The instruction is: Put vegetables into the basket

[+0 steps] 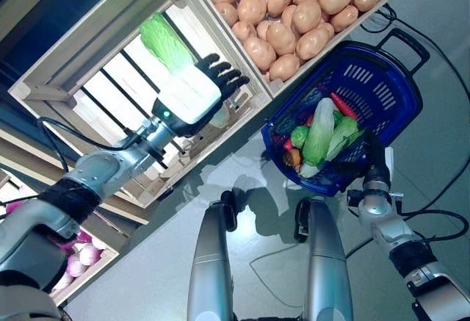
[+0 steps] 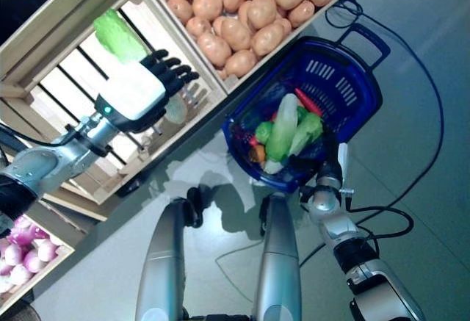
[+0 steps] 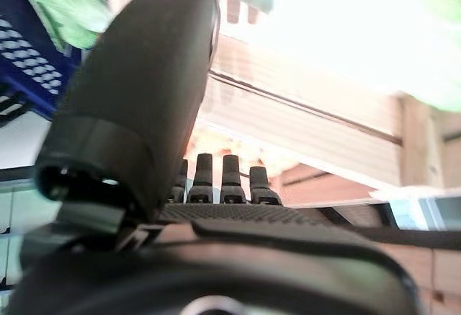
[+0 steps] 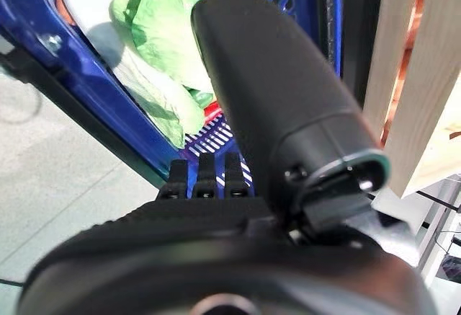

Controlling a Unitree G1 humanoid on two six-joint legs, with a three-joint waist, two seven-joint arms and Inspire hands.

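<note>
A napa cabbage (image 1: 167, 42) with a green top and white stalk lies near my left hand (image 1: 224, 77) in the slatted wooden crate (image 1: 55, 78). The dark fingers reach out, nearly straight. In the left wrist view the thumb (image 3: 137, 99) stands up with nothing between it and the fingers. The blue basket (image 1: 400, 89) tilts at the right and holds another cabbage (image 1: 319, 134), leafy greens (image 1: 345, 131), a red pepper (image 1: 341, 104) and a carrot (image 1: 292, 158). My right hand (image 1: 361, 165) is open at its near rim.
A wooden crate full of potatoes (image 1: 294, 12) stands just behind the basket. Purple onions (image 1: 81, 258) fill a lower crate at the bottom left. A pale green piece (image 1: 220, 115) shows under my left hand. Grey floor lies around the basket.
</note>
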